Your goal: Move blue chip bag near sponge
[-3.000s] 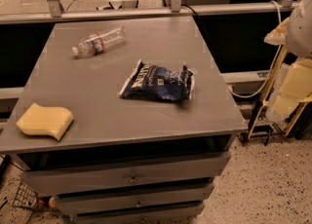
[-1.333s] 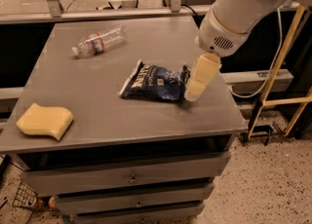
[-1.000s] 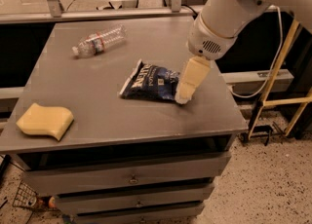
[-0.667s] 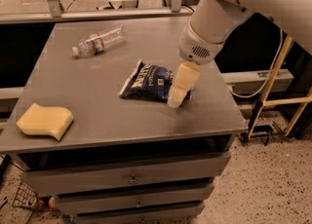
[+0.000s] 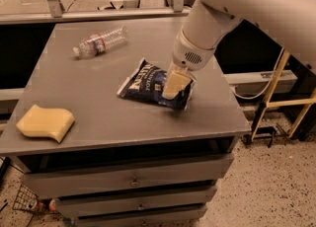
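The bench (image 5: 74, 90) is carrying the blue chip bag (image 5: 144, 82) mid-top, well apart from the sponge (image 5: 44, 122) at the front-left corner; the carry is not yet done. My gripper (image 5: 174, 85) is pressing at the bag's right half; whether it is grasping, I cannot tell.

Likely a robotics lab: grey drawer cabinet (image 5: 133, 176), speckled floor (image 5: 269, 189), claw (image 5: 171, 91) over blue chip bag (image 5: 142, 80).
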`<state>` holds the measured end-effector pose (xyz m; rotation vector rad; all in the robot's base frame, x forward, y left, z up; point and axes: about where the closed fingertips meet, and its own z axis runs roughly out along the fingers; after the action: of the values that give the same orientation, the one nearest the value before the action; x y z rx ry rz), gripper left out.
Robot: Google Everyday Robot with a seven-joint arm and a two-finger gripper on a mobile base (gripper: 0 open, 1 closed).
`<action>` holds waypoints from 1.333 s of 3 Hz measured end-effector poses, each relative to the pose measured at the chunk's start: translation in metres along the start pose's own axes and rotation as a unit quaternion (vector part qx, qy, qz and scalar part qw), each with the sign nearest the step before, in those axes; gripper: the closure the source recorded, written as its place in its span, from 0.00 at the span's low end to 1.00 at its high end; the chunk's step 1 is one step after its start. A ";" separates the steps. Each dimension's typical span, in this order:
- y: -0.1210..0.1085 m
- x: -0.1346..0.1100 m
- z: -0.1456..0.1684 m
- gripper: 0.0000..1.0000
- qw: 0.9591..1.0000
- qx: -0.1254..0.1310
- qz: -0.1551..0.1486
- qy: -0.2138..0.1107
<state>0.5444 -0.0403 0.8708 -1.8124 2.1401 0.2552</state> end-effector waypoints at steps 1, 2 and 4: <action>0.000 -0.004 0.003 0.72 1.000 -0.001 -0.005 -0.006; -0.006 -0.009 -0.015 0.95 1.000 0.024 -0.013 -0.015; -0.018 -0.031 -0.112 1.00 0.987 0.142 -0.024 -0.071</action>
<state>0.5520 -0.0531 0.9878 -1.6290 1.9225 0.0617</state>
